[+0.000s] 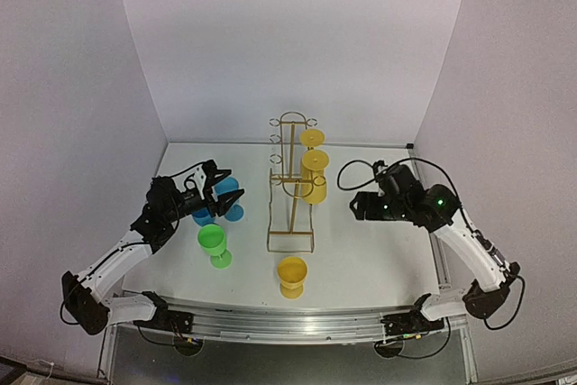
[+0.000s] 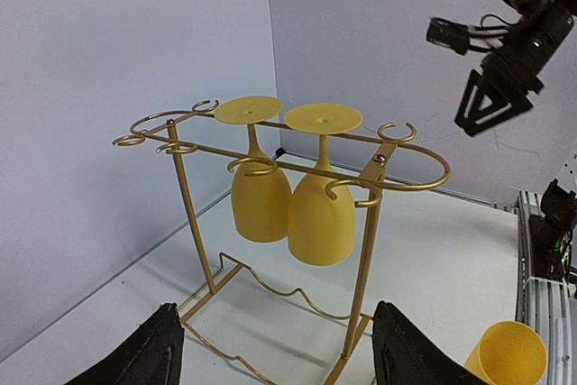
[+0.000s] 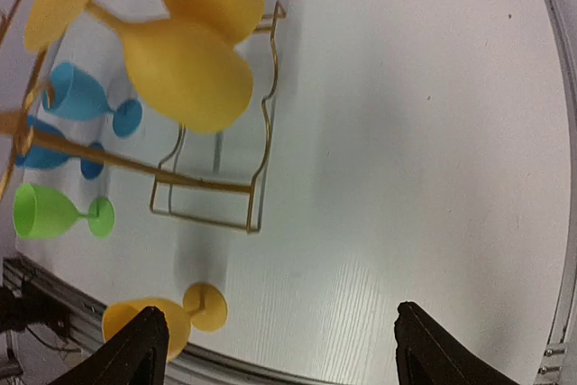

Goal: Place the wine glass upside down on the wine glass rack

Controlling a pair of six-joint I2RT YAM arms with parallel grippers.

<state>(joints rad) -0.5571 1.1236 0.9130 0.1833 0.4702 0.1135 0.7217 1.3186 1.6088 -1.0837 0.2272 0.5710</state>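
The gold wire wine glass rack [image 1: 290, 223] stands mid-table, and two yellow wine glasses [image 1: 313, 140] [image 1: 315, 175] hang upside down on its right side. Another yellow wine glass [image 1: 291, 275] stands upright on the table in front of the rack. A green glass [image 1: 213, 245] and two blue glasses [image 1: 227, 197] stand to the rack's left. My left gripper [image 1: 221, 188] hovers open over the blue glasses, facing the rack [image 2: 365, 250], with nothing in it. Right of the rack and raised, my right gripper [image 1: 359, 206] is open and empty, with the front yellow glass [image 3: 144, 324] beside its left finger.
White walls close off the back and both sides. A metal rail [image 1: 288, 322] runs along the near table edge. Bare table surface [image 3: 415, 151] lies to the right of the rack. The right arm [image 2: 509, 51] shows high in the left wrist view.
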